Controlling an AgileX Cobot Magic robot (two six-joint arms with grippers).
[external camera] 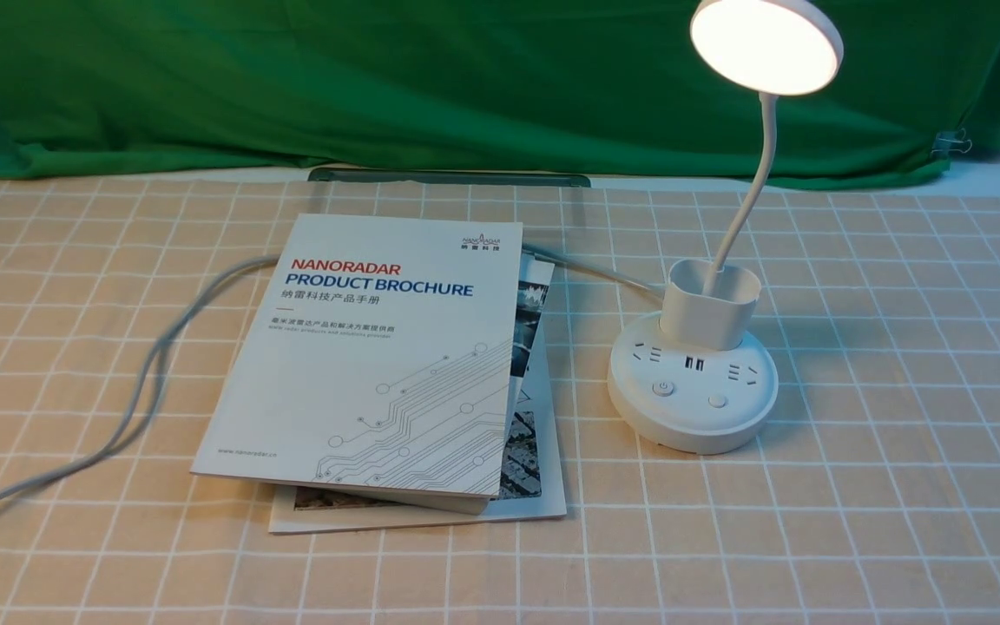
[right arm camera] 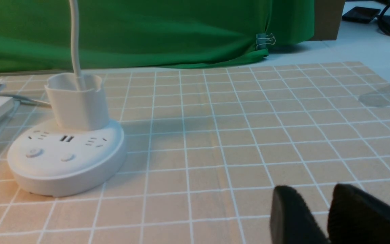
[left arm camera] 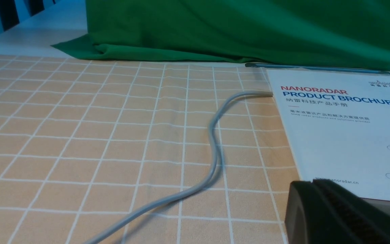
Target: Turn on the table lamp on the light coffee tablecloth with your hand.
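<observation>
Lit table lamp (external camera: pixel 693 382) on the tablecloth (external camera: pixel 882 365).
Right end effector (right arm camera: pixel 320 217), fingers slightly apart and empty, sits well clear of the lamp's base.

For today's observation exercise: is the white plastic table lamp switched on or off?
On. The white plastic table lamp has a brightly glowing disc head.

Looks like a lab/demo setup, not a home: green backdrop cloth (external camera: pixel 465 78) held w/ a binder clip (right arm camera: pixel 265 40), grid tablecloth (external camera: pixel 899 347) over the desk, product brochure (external camera: pixel 378 347) staged next to a table lamp (external camera: pixel 693 382).
</observation>
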